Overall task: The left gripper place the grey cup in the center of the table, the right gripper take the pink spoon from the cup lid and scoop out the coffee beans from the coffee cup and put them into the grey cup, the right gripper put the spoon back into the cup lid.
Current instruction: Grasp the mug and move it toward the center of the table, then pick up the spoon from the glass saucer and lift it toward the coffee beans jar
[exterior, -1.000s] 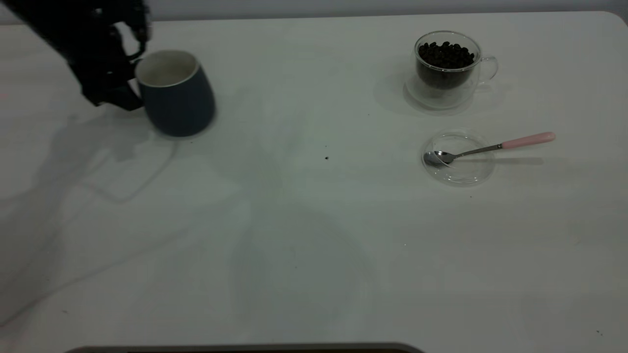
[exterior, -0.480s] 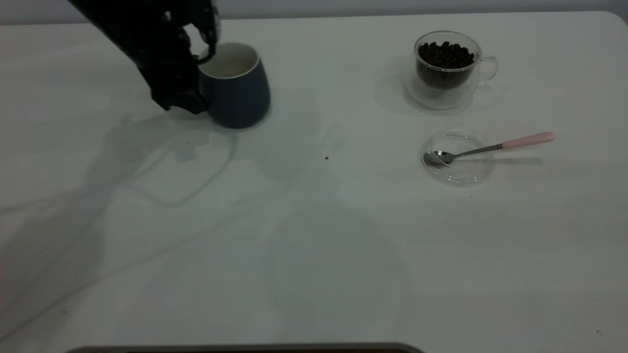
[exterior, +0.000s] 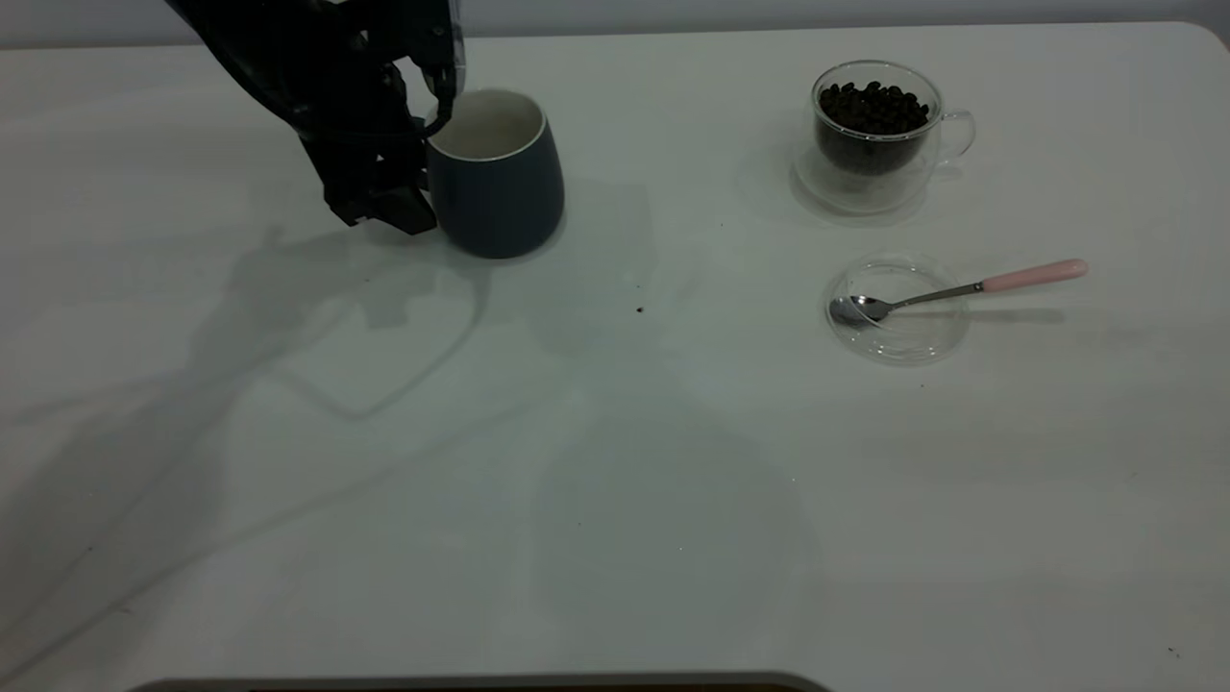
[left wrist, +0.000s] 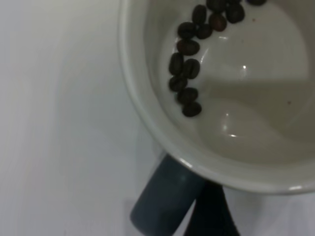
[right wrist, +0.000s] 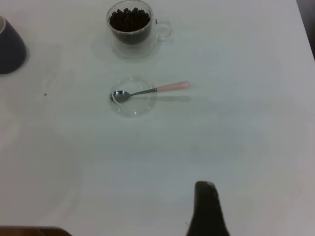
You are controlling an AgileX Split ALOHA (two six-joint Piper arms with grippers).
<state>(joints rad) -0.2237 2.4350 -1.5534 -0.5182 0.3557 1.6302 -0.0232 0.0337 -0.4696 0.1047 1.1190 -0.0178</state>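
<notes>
The grey cup (exterior: 495, 173) stands left of the table's middle, toward the far edge, and my left gripper (exterior: 423, 159) is open at its handle. In the left wrist view the grey cup (left wrist: 162, 128) shows its white inside with several coffee beans (left wrist: 186, 73) and its handle (left wrist: 160, 204). Far right stands the coffee cup (exterior: 873, 135), heaped with coffee beans (exterior: 873, 106). Nearer lies the cup lid (exterior: 898, 312), and the pink spoon (exterior: 961, 288) rests with its bowl in it, handle pointing right. My right gripper (right wrist: 206, 201) hangs high above the near table, far from the pink spoon (right wrist: 152, 91).
The white table (exterior: 615, 481) spreads wide between the grey cup and the glass things. A tiny dark speck (exterior: 640, 309) lies near the middle. The table's far edge runs just behind both cups.
My left gripper has pushed the grey cup to the right, from the far left toward the table's middle. The coffee cup, lid and spoon have not moved.
</notes>
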